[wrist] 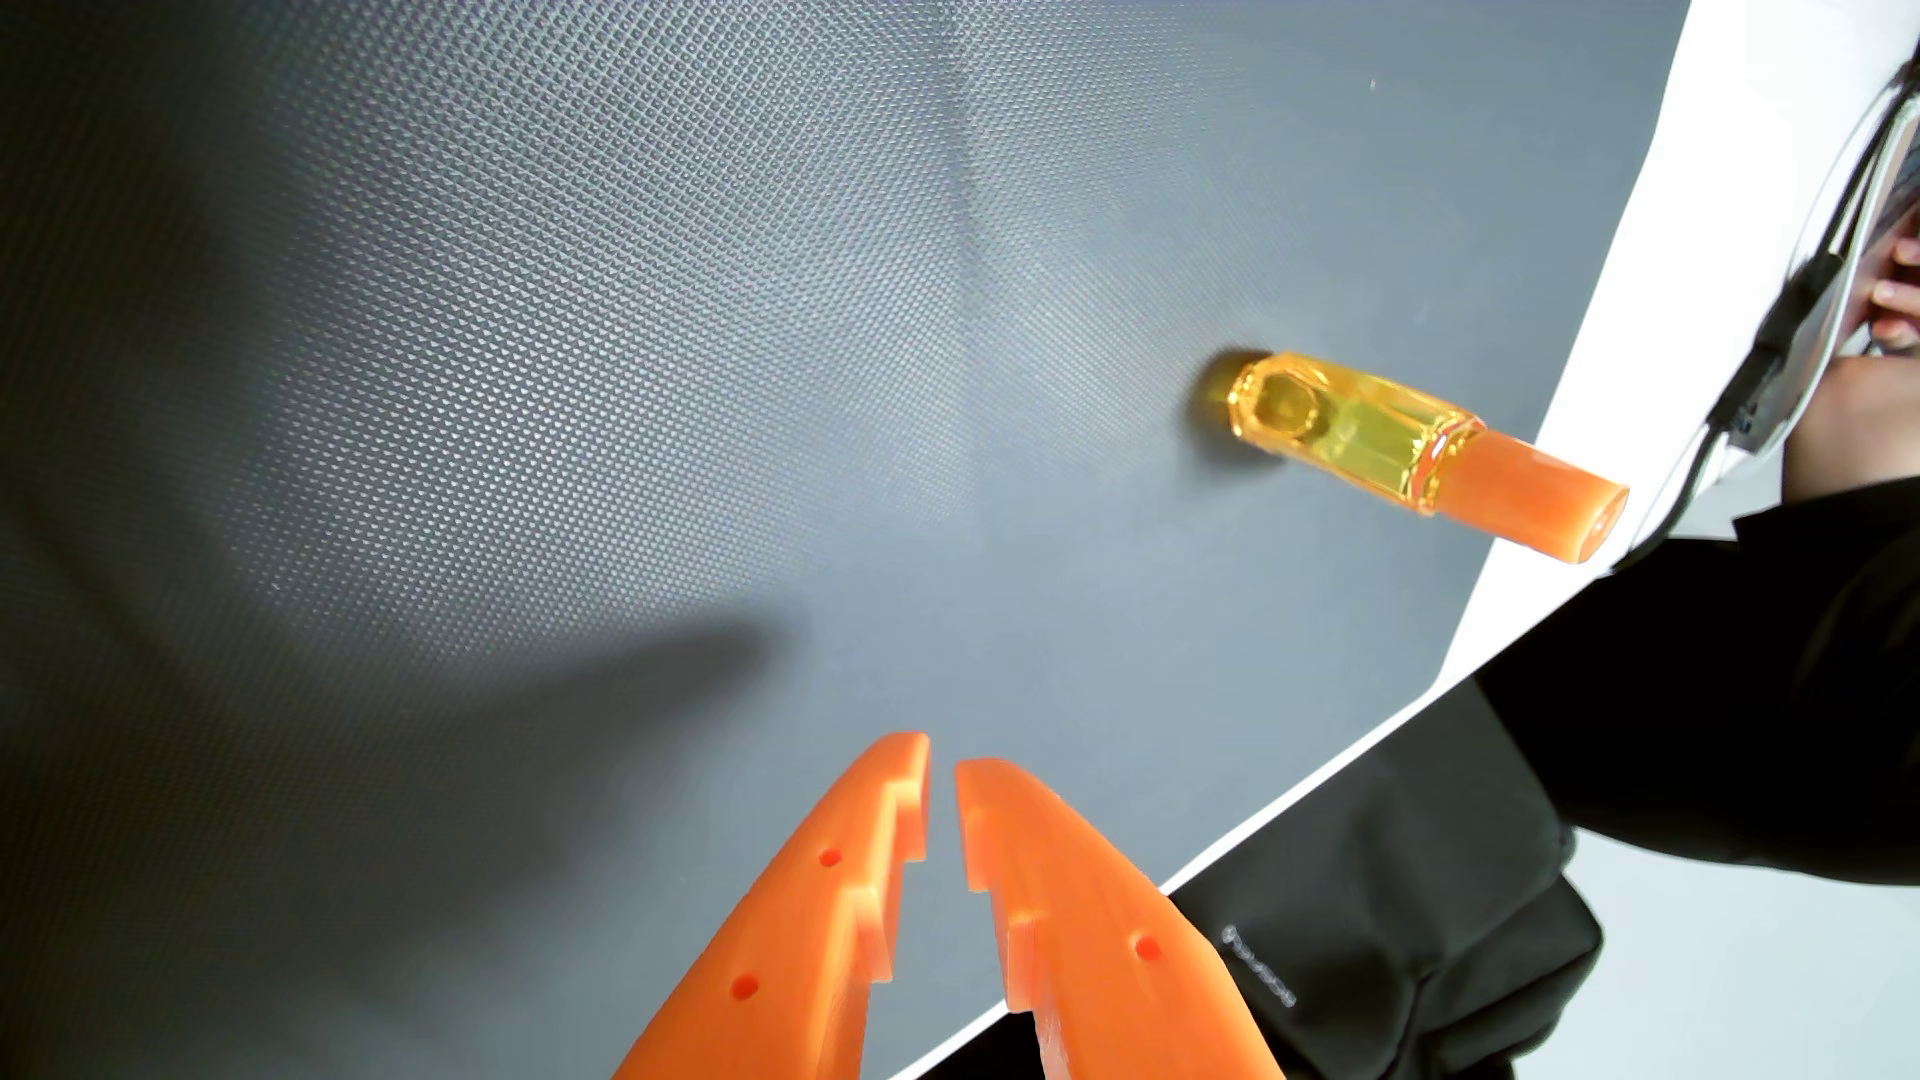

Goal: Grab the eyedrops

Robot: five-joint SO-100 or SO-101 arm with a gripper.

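Observation:
In the wrist view a small eyedrop bottle [1382, 441] stands on the dark grey mat [623, 363]. Its body is clear yellow-orange and its cap is opaque orange, pointing to the lower right of the picture. My gripper [941, 763] comes in from the bottom edge with two orange toothed fingers [821, 914]. Their tips stand almost together with a narrow gap and nothing between them. The bottle is well off to the upper right of the tips, apart from them.
The mat ends at a white table edge [1621, 343] on the right. Beyond it sits a person in black clothing [1766, 727] with a hand [1896, 291] near dark cables [1787, 312]. A black bag [1403, 935] lies below the table edge.

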